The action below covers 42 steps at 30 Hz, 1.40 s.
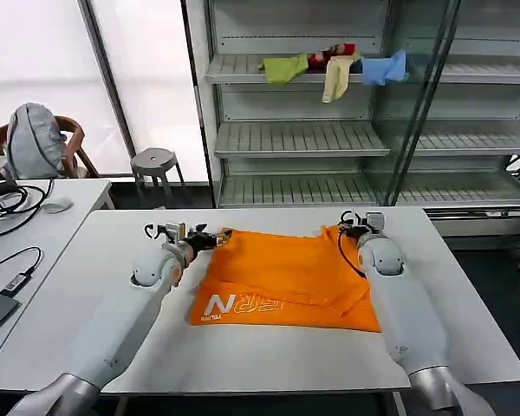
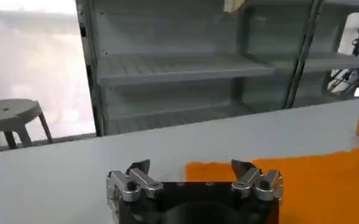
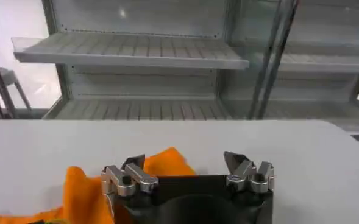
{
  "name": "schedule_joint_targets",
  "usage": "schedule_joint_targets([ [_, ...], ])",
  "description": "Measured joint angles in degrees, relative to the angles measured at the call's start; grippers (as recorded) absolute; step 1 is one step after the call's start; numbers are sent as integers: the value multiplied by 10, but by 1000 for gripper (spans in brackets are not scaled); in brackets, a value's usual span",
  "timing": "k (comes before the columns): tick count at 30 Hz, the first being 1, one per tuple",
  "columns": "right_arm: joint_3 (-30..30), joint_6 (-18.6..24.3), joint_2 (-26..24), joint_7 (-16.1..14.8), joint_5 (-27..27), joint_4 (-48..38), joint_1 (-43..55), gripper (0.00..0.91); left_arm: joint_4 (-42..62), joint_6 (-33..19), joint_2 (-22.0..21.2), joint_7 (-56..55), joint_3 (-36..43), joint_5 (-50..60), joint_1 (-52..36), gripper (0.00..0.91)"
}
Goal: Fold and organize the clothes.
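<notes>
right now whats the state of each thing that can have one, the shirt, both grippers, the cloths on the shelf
orange T-shirt: partly folded on the white table, white lettering facing up near the front edge
left gripper: open, at the shirt's far left corner, holding nothing
right gripper: open, at the shirt's far right corner, holding nothing
small cloths: draped loosely over a shelf edge, unfolded
</notes>
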Motion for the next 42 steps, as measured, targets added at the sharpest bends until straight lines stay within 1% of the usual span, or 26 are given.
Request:
schedule_joint_targets([
  [9,1,8,11,-9,-2,-22,6,907,43,-3,-23,6,2,16,-18,907],
  [10,1,9,12,-9,-3,-24,7,836,47,-4,-24,6,2,18,-19,746],
  [11,1,9,13,-9,-3,-27,7,141,49,-4,-25,6,1,19,-20,171],
  [12,1,9,15,-9,-3,-29,9,0,51,-4,-26,6,2,20,-20,71],
  [13,2,8,16,-9,-2,-32,10,0,53,-5,-26,6,2,22,-21,10],
  [34,1,4,11,-21,8,-38,13,0,61,-8,-35,22,3,37,-20,10],
  [42,-7,9,4,-21,12,-23,5,0,57,-15,-30,33,-1,34,-17,10],
])
